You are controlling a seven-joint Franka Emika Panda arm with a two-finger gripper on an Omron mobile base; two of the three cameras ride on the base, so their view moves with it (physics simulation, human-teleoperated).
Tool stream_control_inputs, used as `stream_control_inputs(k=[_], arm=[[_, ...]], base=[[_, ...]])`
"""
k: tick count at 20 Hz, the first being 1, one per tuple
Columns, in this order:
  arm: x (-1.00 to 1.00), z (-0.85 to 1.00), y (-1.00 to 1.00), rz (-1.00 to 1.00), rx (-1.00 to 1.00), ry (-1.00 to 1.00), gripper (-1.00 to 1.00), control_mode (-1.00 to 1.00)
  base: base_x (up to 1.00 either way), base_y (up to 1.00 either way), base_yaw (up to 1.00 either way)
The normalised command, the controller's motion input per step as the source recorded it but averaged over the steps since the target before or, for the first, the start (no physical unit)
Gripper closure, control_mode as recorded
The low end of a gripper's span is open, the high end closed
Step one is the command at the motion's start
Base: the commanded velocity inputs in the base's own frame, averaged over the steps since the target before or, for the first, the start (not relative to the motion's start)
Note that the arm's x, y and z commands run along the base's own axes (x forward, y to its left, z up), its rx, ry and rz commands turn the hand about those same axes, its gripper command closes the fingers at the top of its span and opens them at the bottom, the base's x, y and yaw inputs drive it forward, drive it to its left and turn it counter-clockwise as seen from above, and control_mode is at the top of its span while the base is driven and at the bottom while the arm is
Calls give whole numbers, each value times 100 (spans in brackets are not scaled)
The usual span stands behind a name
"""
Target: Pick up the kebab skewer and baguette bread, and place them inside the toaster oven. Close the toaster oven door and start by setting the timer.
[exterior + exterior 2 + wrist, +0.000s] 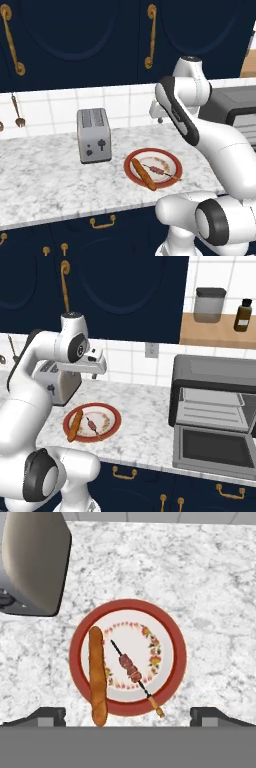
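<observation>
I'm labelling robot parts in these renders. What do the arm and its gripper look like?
The arm is a chain of glossy white rounded segments with dark grey joint bands and round dark end caps. No cables or markings show. The gripper ends in two small dark, blocky finger tips; the hand's body is white.

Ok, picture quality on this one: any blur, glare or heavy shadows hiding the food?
Hand view: sharp and evenly lit, the kebab skewer and baguette bread clear on the plate. Left base view: the food is small and soft-edged, no glare. Right base view: even light, the toaster oven interior readable.
</observation>
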Motion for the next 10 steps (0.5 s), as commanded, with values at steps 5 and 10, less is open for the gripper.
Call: stream_control_inputs(k=[5,10], arm=[[0,0,0,0,0,0,-100,100],[0,0,0,0,0,0,-100,100]], base=[[10,-53,0],[11,-47,0]])
